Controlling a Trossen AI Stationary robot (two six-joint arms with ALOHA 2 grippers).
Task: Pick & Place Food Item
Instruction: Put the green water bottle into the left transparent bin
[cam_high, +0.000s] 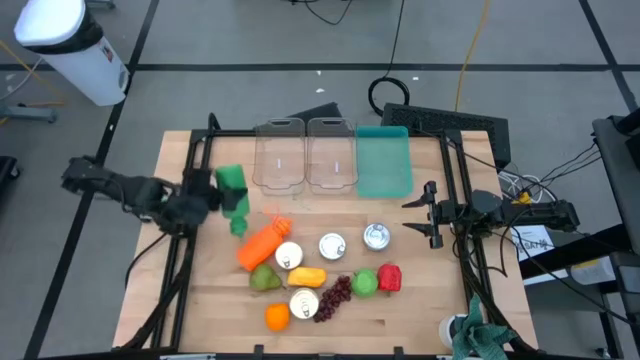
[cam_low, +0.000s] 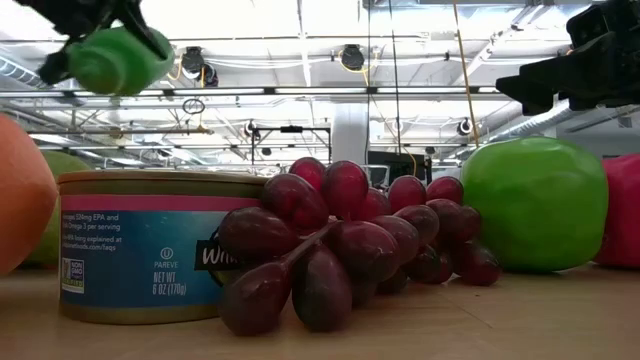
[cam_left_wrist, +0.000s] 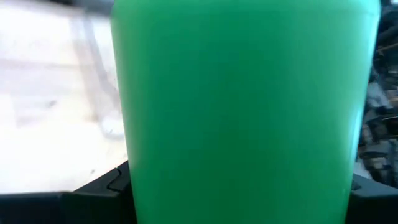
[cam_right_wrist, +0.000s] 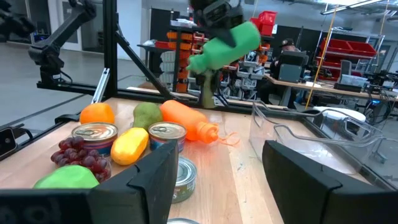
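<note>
The left gripper is closed around a green bottle and holds it lifted clear of the table, over the left side of the board; in the left wrist view the green bottle fills the space between the two dark fingers. In the right wrist view the bottle hangs tilted in the air above the other food items. Just beside it on the table lies an orange bottle, with a pear, a yellow item, an orange, four cans, a bunch of grapes, a green apple and a red item nearby. Two clear containers and a teal tray stand at the far edge. The right gripper waits at the right side, fingers parted and holding nothing.
</note>
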